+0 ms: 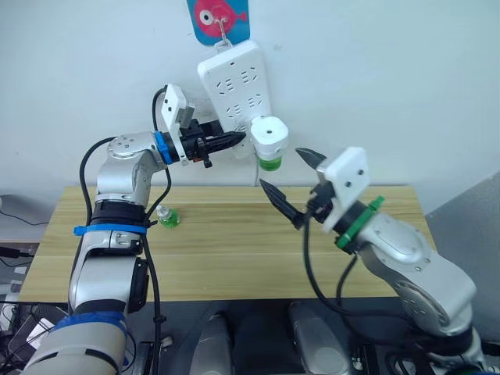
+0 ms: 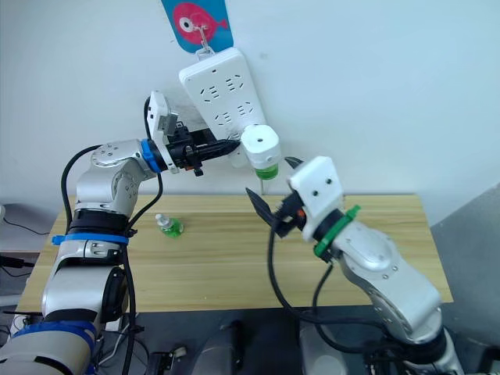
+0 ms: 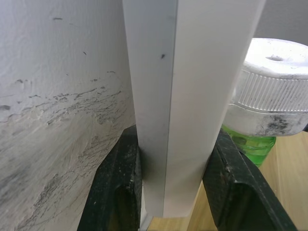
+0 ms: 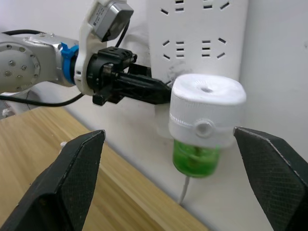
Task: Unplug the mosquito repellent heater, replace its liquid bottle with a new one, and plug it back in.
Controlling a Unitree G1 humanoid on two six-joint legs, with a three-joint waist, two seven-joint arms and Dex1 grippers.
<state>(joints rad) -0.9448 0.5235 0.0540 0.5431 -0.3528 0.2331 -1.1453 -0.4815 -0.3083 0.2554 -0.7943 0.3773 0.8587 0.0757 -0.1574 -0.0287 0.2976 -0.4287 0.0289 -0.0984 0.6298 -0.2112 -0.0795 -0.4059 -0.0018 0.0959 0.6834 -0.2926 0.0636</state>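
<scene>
The mosquito repellent heater (image 1: 269, 134) is a white rounded unit plugged into the lower end of the white power strip (image 1: 234, 82), which hangs on the wall. Its liquid bottle (image 1: 269, 162), green and translucent, hangs under it. My left gripper (image 1: 238, 139) is shut on the strip's lower edge, just left of the heater, and its black fingers (image 3: 115, 192) press both faces of the strip. My right gripper (image 1: 281, 168) stands open just in front of and below the heater, touching nothing. The new one (image 1: 166, 216), green with a white cap, lies on the wooden table (image 1: 234, 250) at the left.
The strip hangs tilted from a hook on a blue and pink fish sticker (image 1: 219, 17). A white cable (image 1: 258, 173) drops from the strip behind the table's back edge. The wall stands directly behind the table.
</scene>
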